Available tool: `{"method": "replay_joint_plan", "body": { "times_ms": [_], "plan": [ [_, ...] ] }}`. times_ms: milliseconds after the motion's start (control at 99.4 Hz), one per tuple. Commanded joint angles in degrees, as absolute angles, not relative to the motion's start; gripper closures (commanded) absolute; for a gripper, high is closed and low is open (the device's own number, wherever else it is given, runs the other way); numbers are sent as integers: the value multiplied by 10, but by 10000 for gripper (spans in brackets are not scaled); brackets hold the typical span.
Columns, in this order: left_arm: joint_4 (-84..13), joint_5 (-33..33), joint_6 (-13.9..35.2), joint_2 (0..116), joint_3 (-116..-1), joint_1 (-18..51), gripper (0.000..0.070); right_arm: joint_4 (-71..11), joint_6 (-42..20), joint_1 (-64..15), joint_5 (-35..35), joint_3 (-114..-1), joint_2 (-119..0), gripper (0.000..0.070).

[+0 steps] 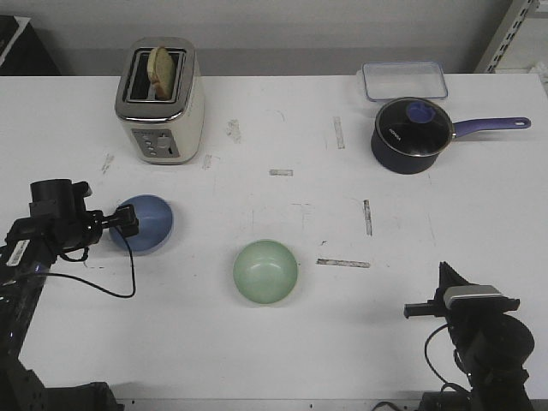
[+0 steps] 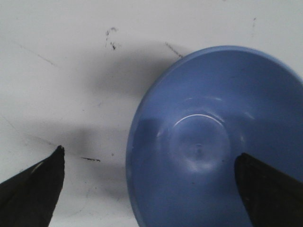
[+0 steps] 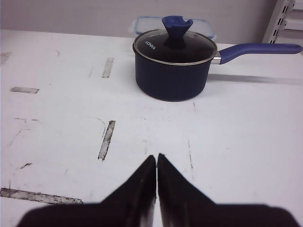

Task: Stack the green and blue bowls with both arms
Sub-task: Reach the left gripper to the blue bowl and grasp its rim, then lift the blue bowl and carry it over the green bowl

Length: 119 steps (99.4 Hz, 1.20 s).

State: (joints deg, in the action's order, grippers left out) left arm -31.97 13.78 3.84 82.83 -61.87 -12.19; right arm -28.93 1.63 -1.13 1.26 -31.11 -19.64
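The blue bowl [image 1: 143,224] sits upright on the white table at the left. My left gripper [image 1: 130,223] is open at the bowl's left rim. In the left wrist view the blue bowl [image 2: 213,142] fills about the right half of the frame. One fingertip [image 2: 265,189] is over the bowl's inside and the other is outside over the table, so the jaws straddle the rim. The green bowl [image 1: 265,271] sits upright near the table's middle, clear of both arms. My right gripper [image 1: 417,311] is shut and empty at the front right, and it points at the table in its wrist view [image 3: 156,158].
A cream toaster [image 1: 160,101] with bread in it stands at the back left. A dark blue lidded saucepan [image 1: 413,134] with its handle to the right stands at the back right, also in the right wrist view [image 3: 173,64]. A clear lidded box [image 1: 403,80] lies behind it.
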Motion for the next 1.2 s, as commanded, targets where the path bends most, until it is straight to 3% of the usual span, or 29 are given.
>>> {"method": "replay_joint_plan", "body": {
  "times_ms": [0,111,161,403,523,936,1188],
  "plan": [
    [-317,141,41,853,-627,-123,8,-284,9,-12,11,-311,-200,700],
    [-313,141,42,878,-627,-124,21,-288,9,-12,11,-311,-200,700],
    [-313,141,42,884,-627,-124,66,-288,9,-12,11,-311,-200,700],
    [-299,141,42,886,-627,-124,531,-289,9,-12,11,-311,-200,700],
    [-299,140,42,886,-627,-124,698,-290,9,-12,11,-311,-200,700],
    [-289,171,42,874,-700,-106,700,-291,9,-12,11,-311,-200,700],
    [-342,253,46,869,-852,-22,700,-293,9,-12,11,-311,-200,700]
  ]
}}
